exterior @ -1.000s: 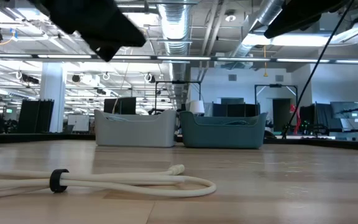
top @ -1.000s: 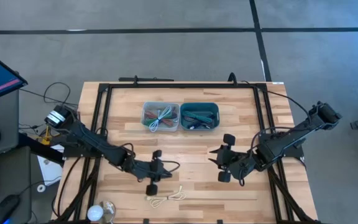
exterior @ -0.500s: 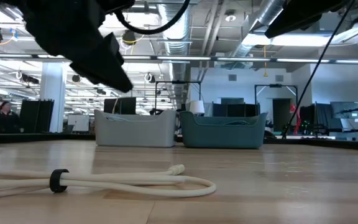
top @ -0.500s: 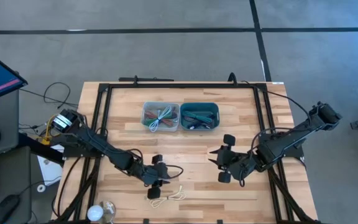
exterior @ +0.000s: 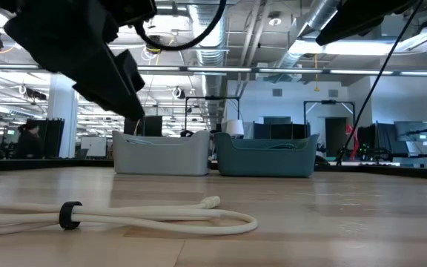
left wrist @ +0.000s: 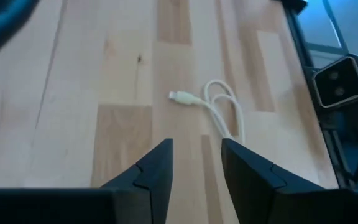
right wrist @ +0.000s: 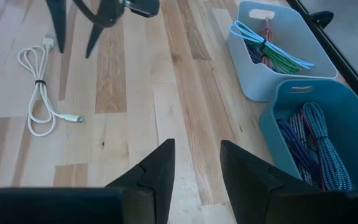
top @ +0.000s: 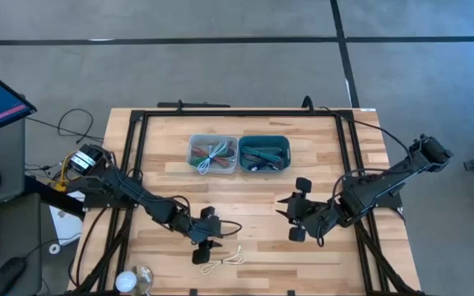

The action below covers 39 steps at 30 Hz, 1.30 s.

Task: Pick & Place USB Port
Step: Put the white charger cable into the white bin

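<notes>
White USB cable (top: 223, 261) lies just beside left gripper (top: 206, 244) — fingers apart, holding nothing.

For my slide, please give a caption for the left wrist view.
Open left gripper fingers above the coiled white USB cable on the wooden table.

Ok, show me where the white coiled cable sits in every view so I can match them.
High view: white cable at the near table edge, by the left gripper.
Low view: stretched across the foreground.
Left wrist view: centre.
Right wrist view: at the side.
Shared landmark: the grey bin.
</notes>
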### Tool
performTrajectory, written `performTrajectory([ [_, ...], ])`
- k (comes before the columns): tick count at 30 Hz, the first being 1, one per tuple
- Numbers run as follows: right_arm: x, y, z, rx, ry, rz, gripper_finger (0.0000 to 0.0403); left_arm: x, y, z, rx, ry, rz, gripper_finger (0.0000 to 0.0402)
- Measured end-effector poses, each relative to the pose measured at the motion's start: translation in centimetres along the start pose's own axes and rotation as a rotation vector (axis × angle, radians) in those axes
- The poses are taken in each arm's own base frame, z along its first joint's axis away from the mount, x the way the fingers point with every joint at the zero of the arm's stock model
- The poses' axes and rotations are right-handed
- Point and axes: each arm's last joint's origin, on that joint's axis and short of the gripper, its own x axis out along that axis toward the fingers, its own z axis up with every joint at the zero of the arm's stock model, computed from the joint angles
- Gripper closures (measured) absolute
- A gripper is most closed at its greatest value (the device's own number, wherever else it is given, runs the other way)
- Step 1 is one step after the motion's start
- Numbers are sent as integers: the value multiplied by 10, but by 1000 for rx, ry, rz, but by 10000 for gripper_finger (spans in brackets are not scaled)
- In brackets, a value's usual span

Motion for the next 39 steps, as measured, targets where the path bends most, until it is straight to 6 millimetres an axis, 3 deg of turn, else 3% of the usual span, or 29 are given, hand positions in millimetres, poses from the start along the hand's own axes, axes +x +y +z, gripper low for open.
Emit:
performTrajectory([
  [6,0,0,0,0,0,0,282,0,-1,8,29,-78,-17,266],
  [11,0,0,0,0,0,0,282,-1,-1,23,-66,-205,-48,266],
  [15,0,0,0,0,0,0,282,-8,-17,42,-16,-224,-102,266],
  [20,0,0,0,0,0,0,282,-16,-28,50,71,-202,72,266],
  [23,0,0,0,0,0,0,282,-16,-24,48,75,-180,170,266],
  [28,0,0,0,8,0,0,282,-9,-18,42,-24,-119,167,266],
  [39,0,0,0,16,0,-1,282,45,-5,8,-43,90,154,266],
])
